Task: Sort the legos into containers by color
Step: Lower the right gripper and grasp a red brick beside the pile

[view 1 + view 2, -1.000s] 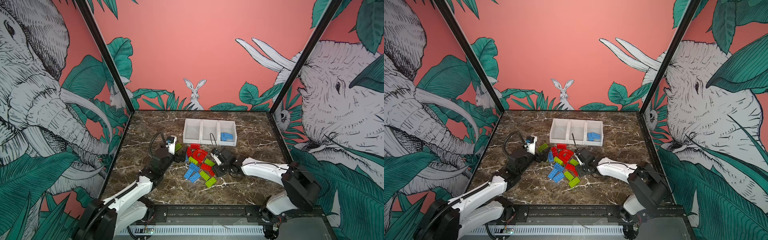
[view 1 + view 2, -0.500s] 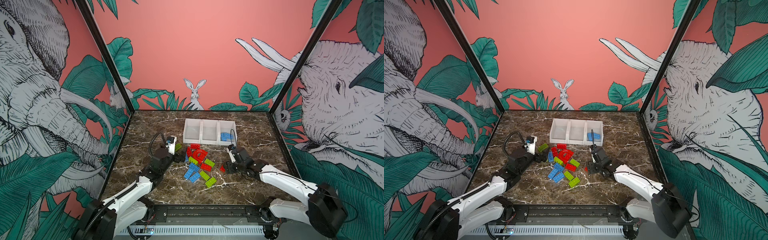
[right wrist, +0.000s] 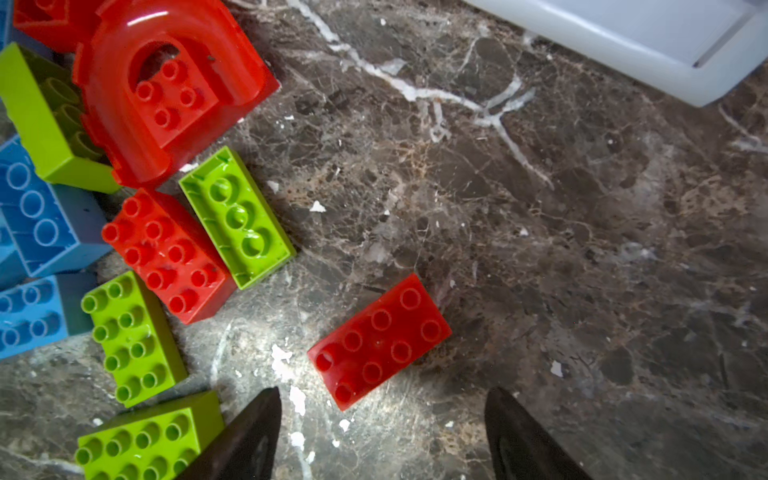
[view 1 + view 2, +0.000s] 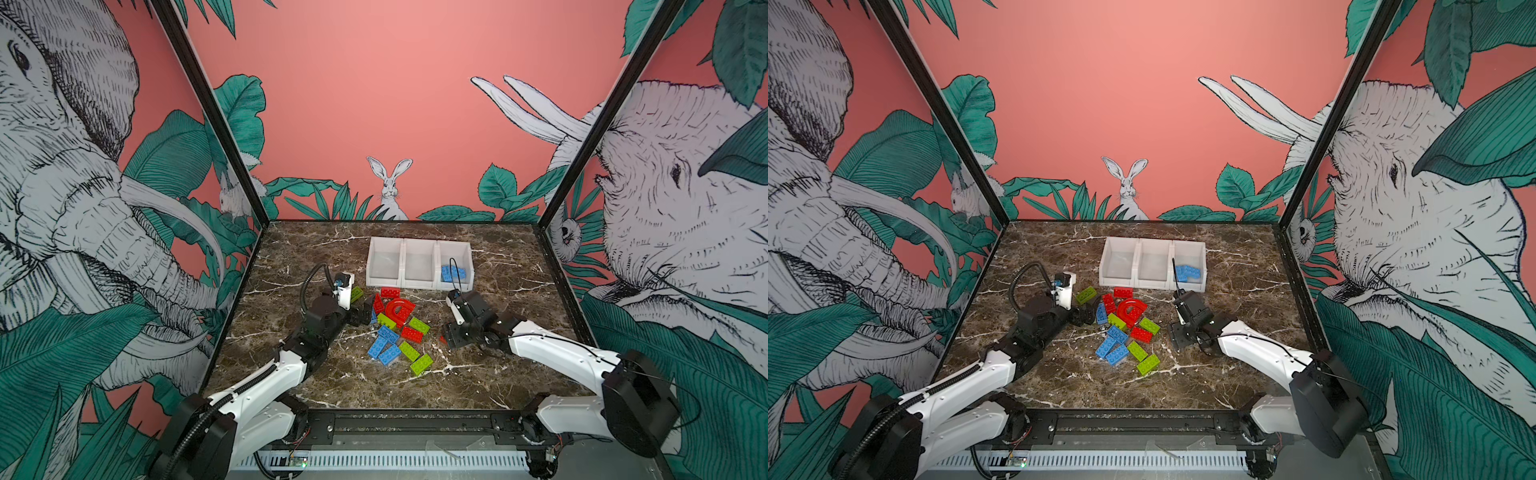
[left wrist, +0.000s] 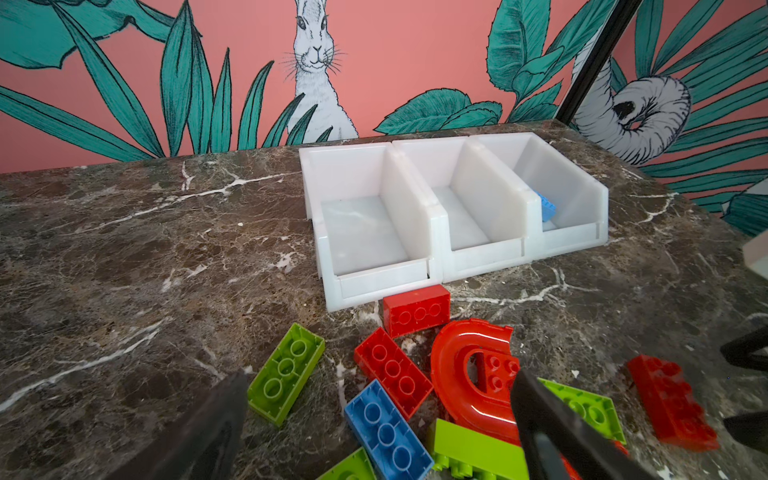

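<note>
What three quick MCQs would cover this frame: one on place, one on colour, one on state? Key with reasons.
1. In both top views, the blue legos lie in which of the containers?
A. the left-hand one
B. the middle one
C. the right-hand one

2. The lone brick just ahead of the right gripper in its wrist view is
A. red
B. blue
C. lime green

3. The right gripper's jaws are
A. shut on a brick
B. shut on nothing
C. open, holding nothing

Key:
1 C: blue shows only in the right-hand bin, and the other two look bare.
2 A: its studded top is plainly red.
3 C: the jaws stand wide apart and the brick lies free on the table.
</note>
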Tool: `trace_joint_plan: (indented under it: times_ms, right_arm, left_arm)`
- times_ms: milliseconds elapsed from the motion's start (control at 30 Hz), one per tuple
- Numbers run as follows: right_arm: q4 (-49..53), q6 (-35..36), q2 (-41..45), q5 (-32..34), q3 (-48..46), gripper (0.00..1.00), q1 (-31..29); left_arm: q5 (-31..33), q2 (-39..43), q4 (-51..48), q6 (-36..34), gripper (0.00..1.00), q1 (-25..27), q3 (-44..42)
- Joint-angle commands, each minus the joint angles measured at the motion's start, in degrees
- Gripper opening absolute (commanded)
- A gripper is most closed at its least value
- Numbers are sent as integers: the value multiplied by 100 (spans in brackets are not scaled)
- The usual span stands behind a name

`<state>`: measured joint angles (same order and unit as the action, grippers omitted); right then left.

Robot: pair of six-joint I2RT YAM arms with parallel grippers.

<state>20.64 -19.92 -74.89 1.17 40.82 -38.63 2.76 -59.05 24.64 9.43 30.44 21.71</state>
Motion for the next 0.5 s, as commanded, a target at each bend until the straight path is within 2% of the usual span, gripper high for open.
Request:
trace_joint_plan:
  times_ms: [0,200,467]
  right_arm:
    - [73,-124,-195,-171,178,71,-5]
    - [545,-211,-680,-213,507,67,-10]
    - [505,-367,-1055,-549,689,67,-11]
  left_arm:
    - [-42,7,-4,32,99,15,63]
    - [-71,20,4,52,99,15,57]
    - [-73,24,14,59,99,7,48]
